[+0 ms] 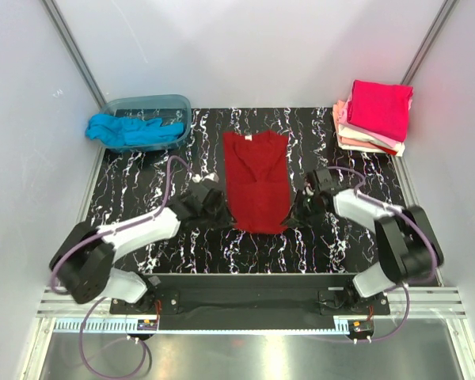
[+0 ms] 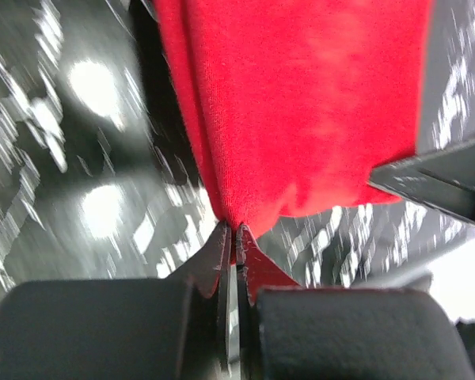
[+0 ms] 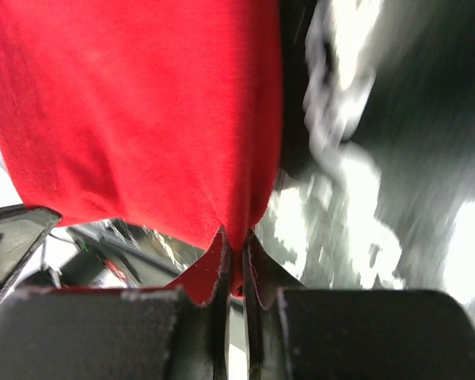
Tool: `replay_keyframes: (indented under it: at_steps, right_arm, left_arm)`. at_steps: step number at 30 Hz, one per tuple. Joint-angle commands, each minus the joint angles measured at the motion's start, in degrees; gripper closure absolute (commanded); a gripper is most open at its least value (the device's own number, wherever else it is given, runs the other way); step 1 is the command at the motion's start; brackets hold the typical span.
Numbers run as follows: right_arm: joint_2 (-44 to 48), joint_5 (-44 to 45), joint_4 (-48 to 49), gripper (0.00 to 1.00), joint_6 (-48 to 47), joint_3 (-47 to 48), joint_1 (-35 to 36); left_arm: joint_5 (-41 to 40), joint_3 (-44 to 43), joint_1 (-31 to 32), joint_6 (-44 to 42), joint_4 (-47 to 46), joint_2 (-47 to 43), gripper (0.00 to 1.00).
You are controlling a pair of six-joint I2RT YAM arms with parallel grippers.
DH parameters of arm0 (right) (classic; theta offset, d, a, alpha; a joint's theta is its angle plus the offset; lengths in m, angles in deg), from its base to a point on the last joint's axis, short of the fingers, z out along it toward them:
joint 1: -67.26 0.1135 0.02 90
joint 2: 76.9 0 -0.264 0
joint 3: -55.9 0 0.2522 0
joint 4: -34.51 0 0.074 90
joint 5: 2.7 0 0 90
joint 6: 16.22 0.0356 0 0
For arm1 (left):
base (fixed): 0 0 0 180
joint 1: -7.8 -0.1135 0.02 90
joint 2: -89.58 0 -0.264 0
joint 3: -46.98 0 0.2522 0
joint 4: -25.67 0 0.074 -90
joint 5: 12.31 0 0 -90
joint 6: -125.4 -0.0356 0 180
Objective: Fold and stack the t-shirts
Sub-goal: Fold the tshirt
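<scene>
At desk [image 1: 324, 134] centre, pinches the half-folded dark red t-shirt's [image 1: 257, 182] near corners in clamped left gripper [image 2: 236, 229] and right gripper [image 3: 236, 233], leaving turquoise t-shirt [image 1: 131, 131] over tub [image 1: 154, 101] unfolded, finished stack [image 1: 376, 115] far right.

The site was a robotics test cell. Plain white panel walls [image 1: 245, 47] enclosed the work area on three sides, held by bare aluminium posts [image 1: 71, 47] at the upper left and upper right of the top view. The surface [image 1: 142, 178] carried a black marble-patterned covering. A left arm [image 1: 134, 233] and a right arm [image 1: 372, 210] were bolted to a black base plate [image 1: 253, 289] along the bottom of the frame, with purple cables [image 1: 169, 180] exposed. A ribbed metal rail [image 1: 451, 303] ran beneath. Clothing lay in set positions: a dark red t-shirt [image 1: 257, 182] at centre, a folded stack of shirts [image 1: 376, 111] at upper right, and a translucent tub [image 1: 146, 101] at upper left.
</scene>
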Motion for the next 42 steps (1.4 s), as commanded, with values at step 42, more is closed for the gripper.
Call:
replay_keyframes:
  at_steps: [42]
  right_arm:
    - [1.2, 9.3, -23.2, 1.0, -4.5, 32.1, -1.5]
  left_arm:
    - [-6.3, -29.2, -4.4, -8.3, 32.1, -0.5, 0.99]
